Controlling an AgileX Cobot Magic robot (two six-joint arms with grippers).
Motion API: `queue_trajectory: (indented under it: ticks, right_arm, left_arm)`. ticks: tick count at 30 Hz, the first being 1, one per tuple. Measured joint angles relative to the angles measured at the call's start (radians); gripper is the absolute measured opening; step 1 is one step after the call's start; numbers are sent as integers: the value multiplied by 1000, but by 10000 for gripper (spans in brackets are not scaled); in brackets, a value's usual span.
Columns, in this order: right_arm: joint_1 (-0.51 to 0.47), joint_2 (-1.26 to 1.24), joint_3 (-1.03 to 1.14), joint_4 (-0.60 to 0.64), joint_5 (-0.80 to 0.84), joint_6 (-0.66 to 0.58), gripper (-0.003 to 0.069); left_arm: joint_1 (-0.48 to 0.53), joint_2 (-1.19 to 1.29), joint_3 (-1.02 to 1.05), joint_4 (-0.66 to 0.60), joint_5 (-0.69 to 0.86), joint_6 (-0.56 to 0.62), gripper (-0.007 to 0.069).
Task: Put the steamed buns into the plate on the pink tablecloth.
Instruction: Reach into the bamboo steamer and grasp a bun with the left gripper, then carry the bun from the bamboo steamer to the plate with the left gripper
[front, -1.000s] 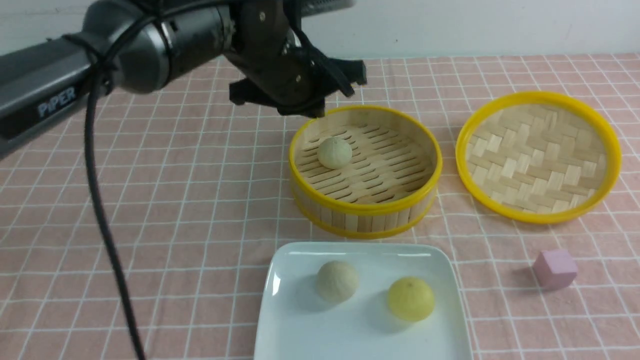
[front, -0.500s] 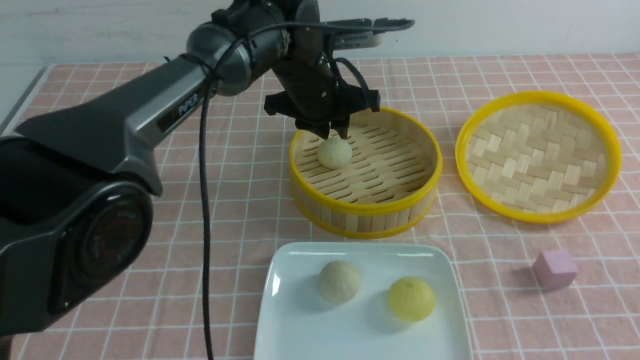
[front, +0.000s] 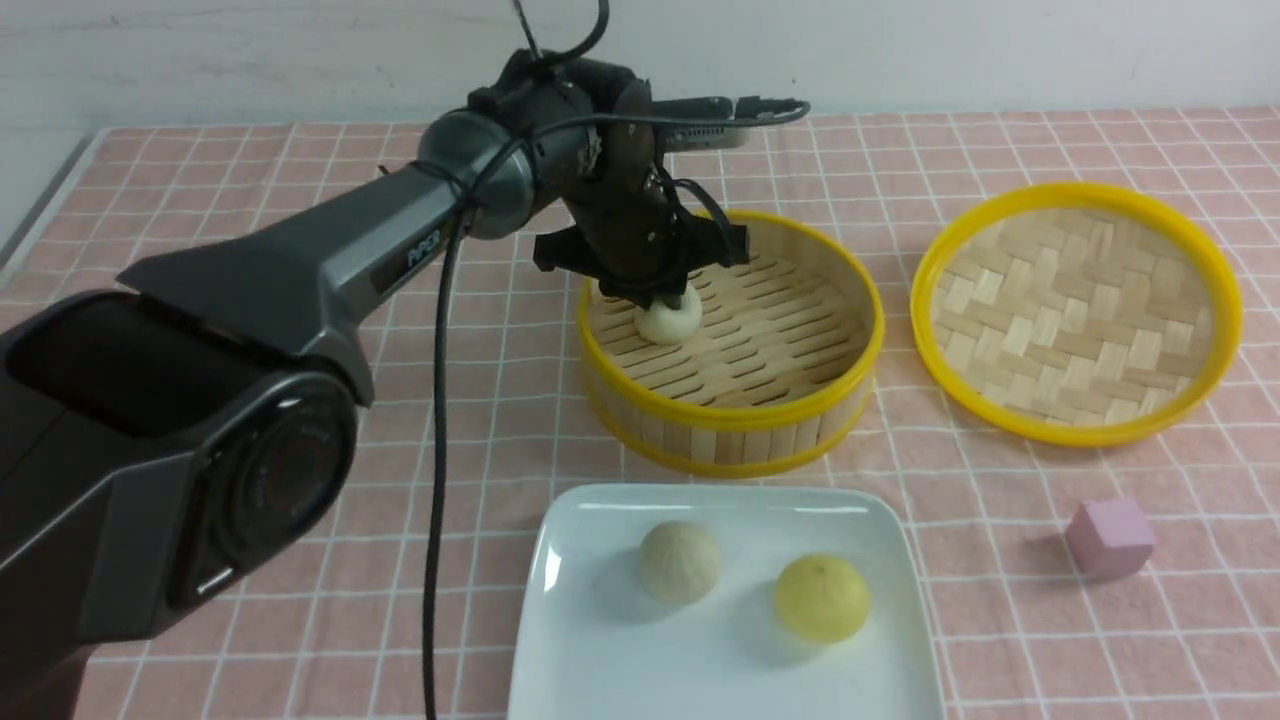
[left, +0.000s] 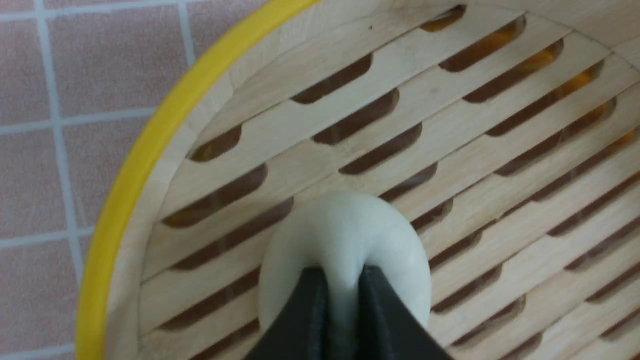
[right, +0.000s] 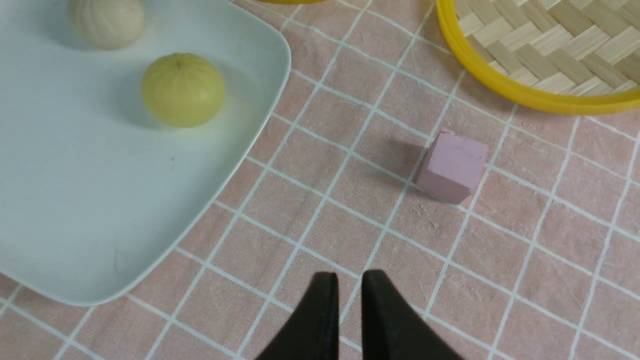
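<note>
Lowered into the basket (front: 730, 425), left gripper (front: 655, 300) pinches a beige bun (front: 674, 323); right gripper (right: 348, 280) stands slightly ajar.

Setting: you are running a staged robot-lab tabletop.
Evidence: grey robot arm (front: 300, 260) marked PiPER; bare white wall (front: 1000, 50).
Props: pink tablecloth (front: 200, 200), bamboo steamer (front: 730, 420), pink cube (front: 1110, 538) (toy-like).

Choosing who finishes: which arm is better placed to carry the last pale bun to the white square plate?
Left. The left gripper pinches the pale beige steamed bun inside the yellow-rimmed bamboo steamer basket; the right gripper hangs empty over the pink tablecloth.
</note>
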Motion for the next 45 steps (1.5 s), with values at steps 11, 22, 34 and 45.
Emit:
queue_trajectory:
  ticks: [11,22,34,45]
  right_arm:
    - [0,0,0,3,0,1,110]
    - [0,-1,1,34,1,1,123]
    - [0,-1,1,48,1,1,132]
    - [0,-1,1,49,2,1,145]
  left_arm:
    - [-128,-421,0,208,262,84,30]
    - [-339,-738,659,215,255,-116,30]
    - [-428,-731,1148,224,-355,-506,36]
    - [-428,-725,1155,289,-412,-584,66]
